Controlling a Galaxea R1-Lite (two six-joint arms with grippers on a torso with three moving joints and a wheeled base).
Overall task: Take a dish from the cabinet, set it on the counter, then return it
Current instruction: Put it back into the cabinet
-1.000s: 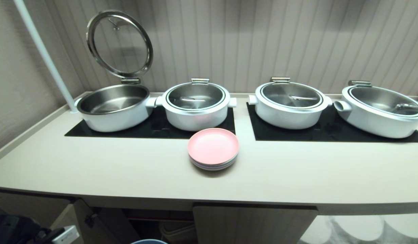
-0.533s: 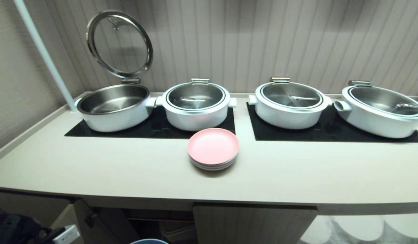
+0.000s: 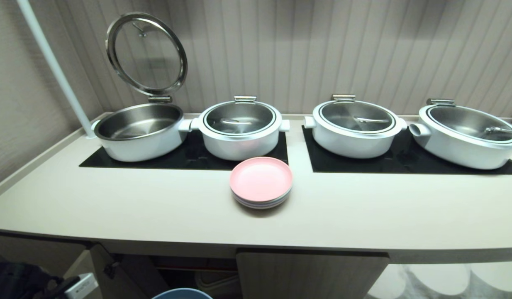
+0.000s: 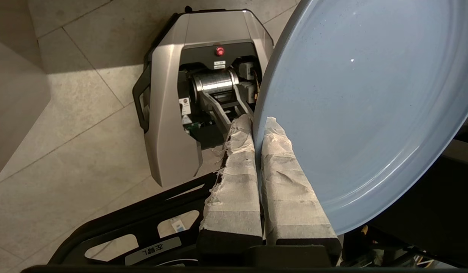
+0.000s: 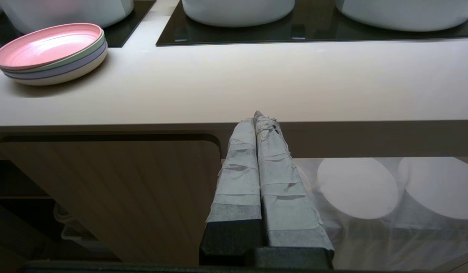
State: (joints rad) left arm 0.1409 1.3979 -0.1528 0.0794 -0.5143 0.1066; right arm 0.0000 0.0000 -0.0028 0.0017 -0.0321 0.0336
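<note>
- Left gripper (image 4: 256, 125): clamped on the rim of the dish (image 4: 363, 110), one taped finger (image 4: 234, 178) on each face of the blue plate, plate tilted with its inner face toward the camera in the left wrist view.
- Dish in the head view: only a blue arc (image 3: 182, 294) peeking in at the lower edge, below the front of the counter (image 3: 156, 216) and just in front of the open part of the cabinet (image 3: 310, 274).
- Below the dish in the left wrist view: pale floor tiles (image 4: 67, 125) and the robot's grey base (image 4: 169, 94), with a red button (image 4: 220, 51) on top.
- Right gripper (image 5: 258, 117): pressed together with nothing between the taped fingers (image 5: 237, 182), tips level with the front edge of the counter, before the closed fluted cabinet door (image 5: 124, 189).
- On the counter: a pink-topped stack of plates (image 3: 261, 182) near the middle, just in front of the left black mat (image 3: 189, 155).
- Behind the stack, on the mats: four white pots, the leftmost pot (image 3: 137, 131) with its glass lid (image 3: 146, 52) hinged upright, the other three with lids down.
- Beside the closed door, to the right of it: white round shapes (image 5: 357, 185) behind a translucent sheet.
- Left of the leftmost pot: a white pole (image 3: 52, 66) slanting up from the counter.
</note>
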